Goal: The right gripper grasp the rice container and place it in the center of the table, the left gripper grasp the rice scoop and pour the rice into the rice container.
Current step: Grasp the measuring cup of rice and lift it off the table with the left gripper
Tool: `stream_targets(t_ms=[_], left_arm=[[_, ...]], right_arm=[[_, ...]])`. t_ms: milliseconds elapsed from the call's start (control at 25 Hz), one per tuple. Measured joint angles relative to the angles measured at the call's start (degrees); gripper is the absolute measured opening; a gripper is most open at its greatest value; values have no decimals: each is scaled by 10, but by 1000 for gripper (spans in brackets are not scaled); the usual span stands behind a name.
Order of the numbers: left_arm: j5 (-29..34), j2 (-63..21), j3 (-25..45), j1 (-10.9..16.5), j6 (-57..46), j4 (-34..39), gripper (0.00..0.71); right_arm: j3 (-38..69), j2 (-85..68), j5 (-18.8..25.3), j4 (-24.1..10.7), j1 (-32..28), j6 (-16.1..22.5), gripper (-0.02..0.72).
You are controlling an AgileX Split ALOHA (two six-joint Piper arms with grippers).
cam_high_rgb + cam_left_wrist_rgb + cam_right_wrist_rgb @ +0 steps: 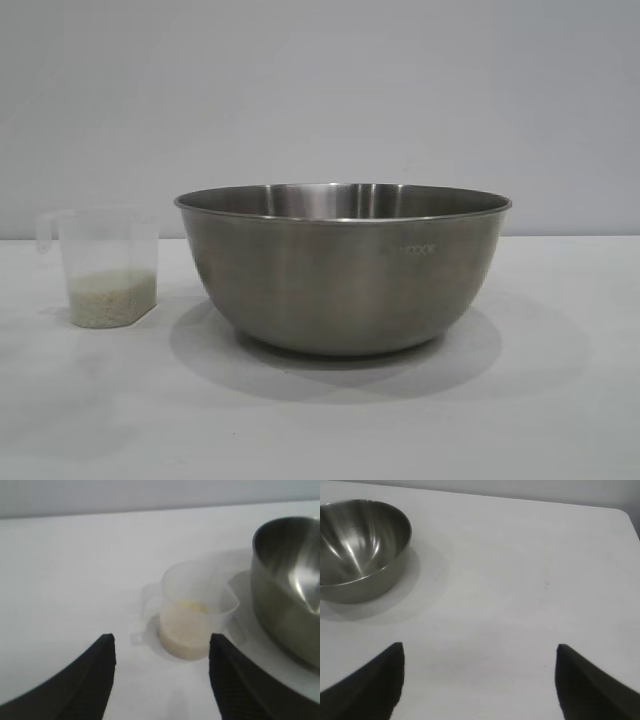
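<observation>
Right up close to my front camera is the white bench [560, 420], the biggest thing I can see, flat and plain all the way back to the grey wall [320, 90]. Next in size is the rice container [342, 268], a big round shiny steel bowl sitting upright on the bench, near the middle of my front view. It has a rolled rim and faint letters on its side. My wrist cameras look down into it and I see only bare shiny metal on the parts that show. Smaller than that is the rice scoop [106, 268], a little cloudy plastic cup with a loop handle. It stands upright on the bench, on the left side of the bowl in my front view, close to it but not touching. The rice [112, 297] is a pale layer in the bottom part of the cup. My left end effector [161, 652] hangs over the bench with its two black fingers spread wide. It holds nothing, and the cup stands just past the gap between the fingertips, with the bowl off to one side. My right end effector [480, 655] is also wide open and holds nothing. It is over a bare part of the bench, and the bowl is well away from it.
</observation>
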Motion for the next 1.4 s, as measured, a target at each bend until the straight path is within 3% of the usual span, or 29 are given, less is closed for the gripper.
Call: stream_targets(t_ms=[1400], left_arm=[[-2, 155, -174, 0, 18, -12, 304]], right_arm=[[0, 0, 0, 0, 0, 0, 571]])
